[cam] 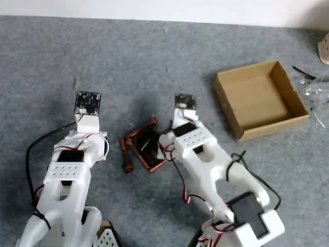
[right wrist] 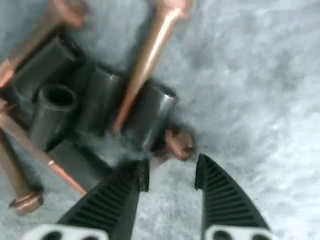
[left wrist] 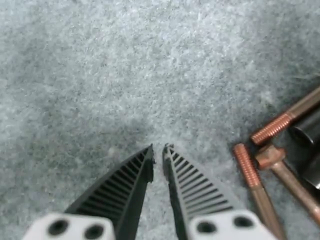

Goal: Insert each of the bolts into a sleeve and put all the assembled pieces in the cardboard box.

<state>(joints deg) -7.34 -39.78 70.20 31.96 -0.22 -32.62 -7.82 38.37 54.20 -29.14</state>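
**Right gripper open at the pile, left one closed on nothing; no piece assembled**

Copper bolts (cam: 127, 154) and dark sleeves (right wrist: 55, 107) lie in one tangled heap on the grey table (cam: 154, 51), between the two arms. The cardboard box (cam: 257, 98) sits well apart, on the right arm's side, with nothing in it.

Right gripper (right wrist: 172, 166) hangs low at the heap's edge, jaws spread, holding nothing; one bolt head (right wrist: 180, 142) lies just beyond its tips, touching a sleeve. Left gripper (left wrist: 158, 149) is over bare table beside the heap, jaws nearly together with only a sliver between, nothing in them; threaded bolt ends are near it.

Risks, as a judgement:
- the bolt head is pressed against a sleeve, so closing here may pinch both or nudge the sleeve away;
- another bolt lies across the sleeves, so pulling one piece likely drags or scatters the rest;
- sleeves are round and look free to roll;
- a grip at the head end alone may let the bolt pivot or slip, spoiling alignment for insertion;
- the left gripper must open before it can take a sleeve, and it sits close enough to knock the nearby bolts.
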